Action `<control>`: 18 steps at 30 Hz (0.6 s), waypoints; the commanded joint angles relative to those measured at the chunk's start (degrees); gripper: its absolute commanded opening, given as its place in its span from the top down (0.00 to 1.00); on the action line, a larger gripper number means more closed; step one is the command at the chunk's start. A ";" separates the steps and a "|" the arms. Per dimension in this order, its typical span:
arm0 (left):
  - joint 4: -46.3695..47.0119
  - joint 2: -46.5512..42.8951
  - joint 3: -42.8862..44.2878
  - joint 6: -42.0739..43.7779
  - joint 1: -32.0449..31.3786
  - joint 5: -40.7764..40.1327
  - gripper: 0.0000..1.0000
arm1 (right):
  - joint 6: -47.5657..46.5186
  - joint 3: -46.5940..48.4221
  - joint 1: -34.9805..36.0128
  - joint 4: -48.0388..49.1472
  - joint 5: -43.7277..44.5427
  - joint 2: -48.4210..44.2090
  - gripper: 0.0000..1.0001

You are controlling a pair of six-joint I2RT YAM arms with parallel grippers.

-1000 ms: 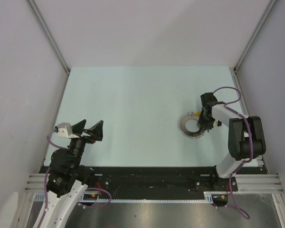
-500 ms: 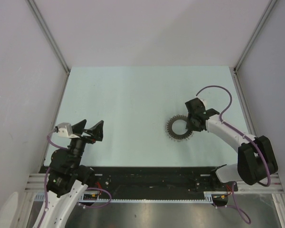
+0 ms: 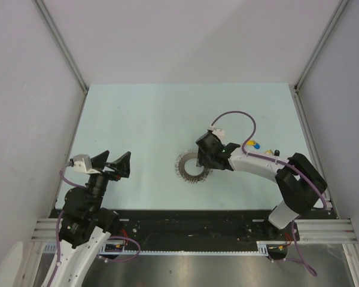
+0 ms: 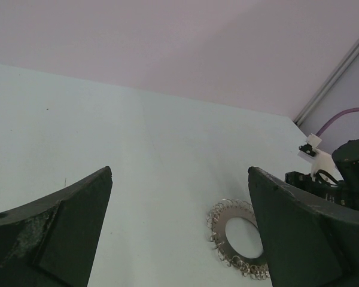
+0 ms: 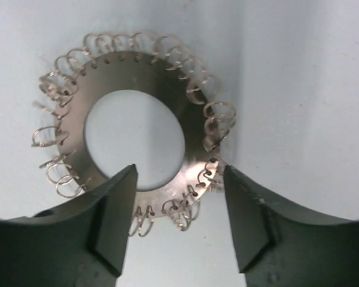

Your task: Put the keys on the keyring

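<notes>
The keyring, a large silvery ring with small wire loops round its edge, lies flat near the middle of the table. My right gripper hovers at its right side. In the right wrist view the right gripper is open, its fingers straddling the near rim of the keyring with gaps on both sides. Small keys with yellow and blue heads lie to the right beside the right arm, and a black one lies further right. My left gripper is open at the left, empty; beyond the left gripper lies the keyring.
Grey walls with metal corner posts enclose the table on three sides. The right arm's forearm and its purple cable stretch across the right half. A black rail runs along the near edge.
The right gripper has slid the keyring leftward from the table's right side toward the middle, leaving the keys behind. Its jaws have widened off the ring. The left arm has not moved.
</notes>
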 commanded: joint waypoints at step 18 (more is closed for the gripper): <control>1.17 -7.02 -0.19 -1.10 -0.29 0.56 0.00 | -17.79 -5.63 2.89 5.43 -6.18 -6.83 0.64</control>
